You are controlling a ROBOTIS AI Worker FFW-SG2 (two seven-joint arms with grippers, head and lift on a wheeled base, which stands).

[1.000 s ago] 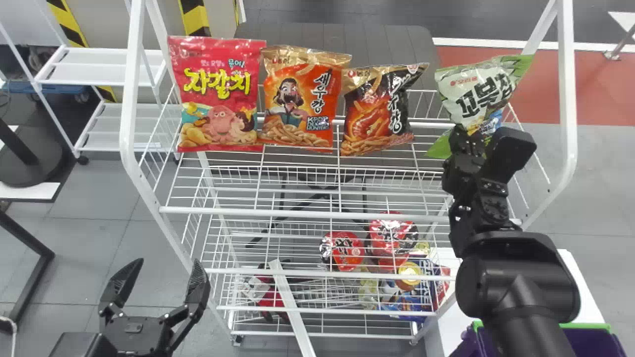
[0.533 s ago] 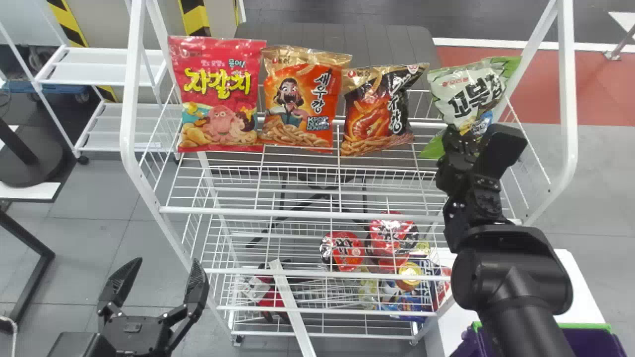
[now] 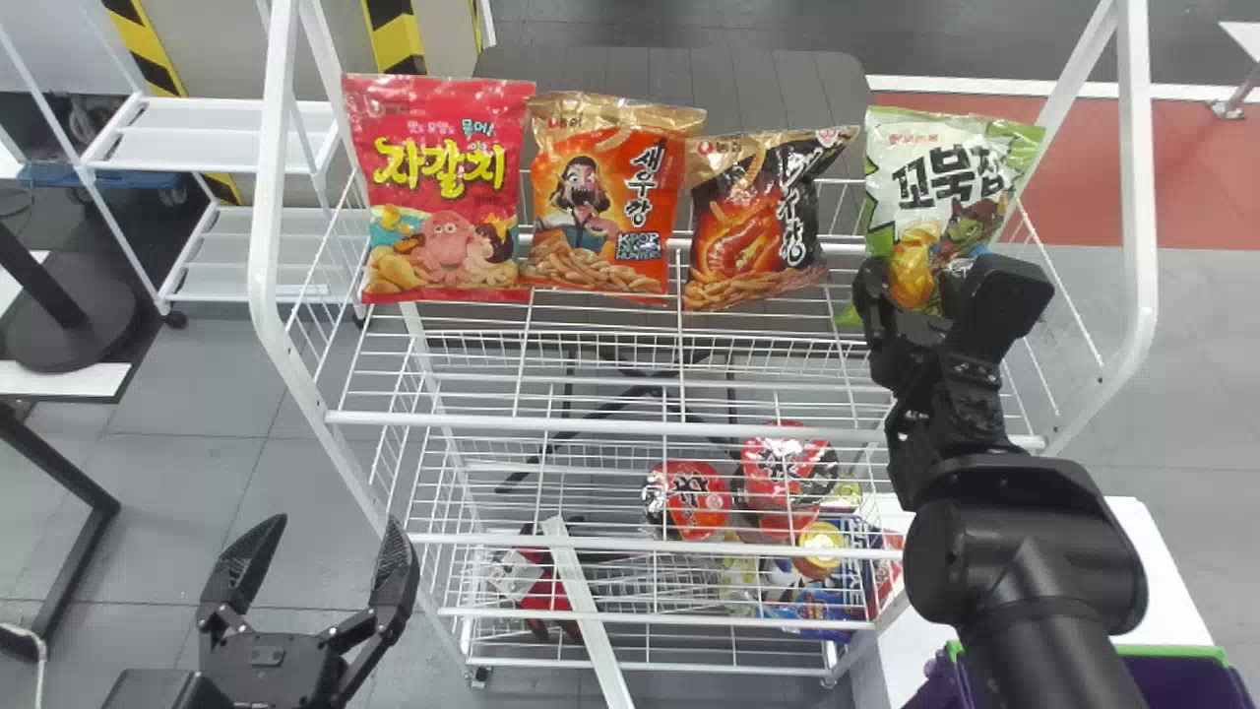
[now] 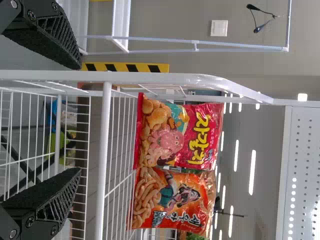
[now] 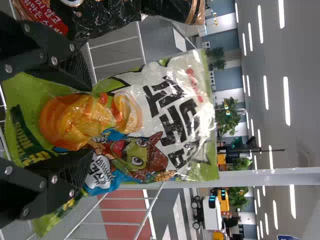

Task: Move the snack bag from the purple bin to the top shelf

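While the fingers of the right claw [image 3: 908, 286] stand apart, the green and white snack bag [image 3: 935, 167] is upright just beyond them, at the right-hand end of the top shelf [image 3: 591, 426]. The right wrist view shows one finger in front of either side of the bag's lower half, with the orange picture between; whether they touch it, I can't tell. Its lower edge is partly hidden by the claw, so I can't say how it meets the wires. Left of that claw, a black and orange bag [image 3: 756, 222] comes first, then an orange one [image 3: 605, 197], then a red one [image 3: 443, 187]. Lower down and to its left are two red packages [image 3: 697, 500] on the shelving below. The purple bin [image 3: 1171, 651] is well below the claw, beside the arm. The left claw [image 3: 340, 527] waits, fingers spread, well apart to the left.
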